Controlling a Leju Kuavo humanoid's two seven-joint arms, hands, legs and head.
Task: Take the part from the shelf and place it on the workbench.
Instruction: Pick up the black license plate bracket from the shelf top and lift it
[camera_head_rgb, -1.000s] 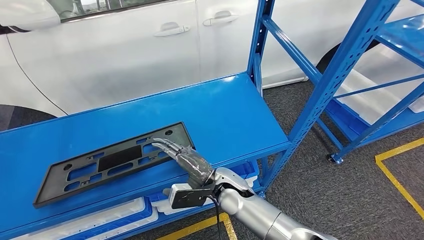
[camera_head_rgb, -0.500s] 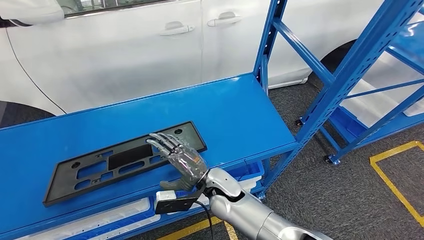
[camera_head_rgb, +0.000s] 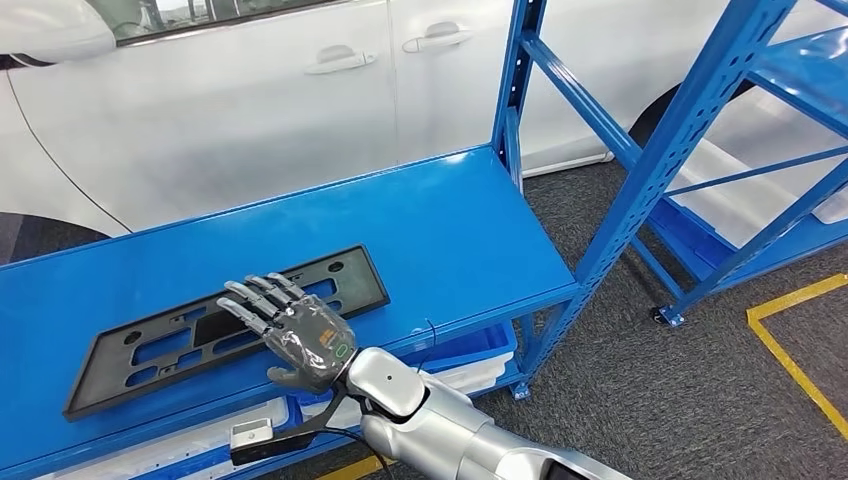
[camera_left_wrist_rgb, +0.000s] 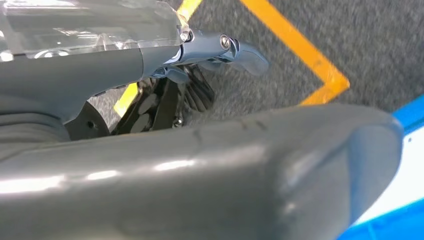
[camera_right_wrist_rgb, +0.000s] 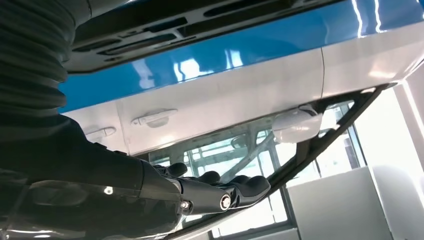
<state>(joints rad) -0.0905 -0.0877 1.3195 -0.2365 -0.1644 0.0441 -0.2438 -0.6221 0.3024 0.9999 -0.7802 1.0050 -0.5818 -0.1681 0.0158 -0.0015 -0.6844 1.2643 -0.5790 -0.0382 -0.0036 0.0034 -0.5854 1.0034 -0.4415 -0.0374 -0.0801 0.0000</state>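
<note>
One black plate frame lies flat on the blue surface, the single part out there. One silver arm comes in from below with one hand above the frame, fingers spread. Two blue racks: the near rack carrying the surface and a second rack off to the right. One white car stands behind, two door handles showing. Yellow floor lines mark one corner on grey carpet. Blue bins sit below the surface; their number isn't clear.
</note>
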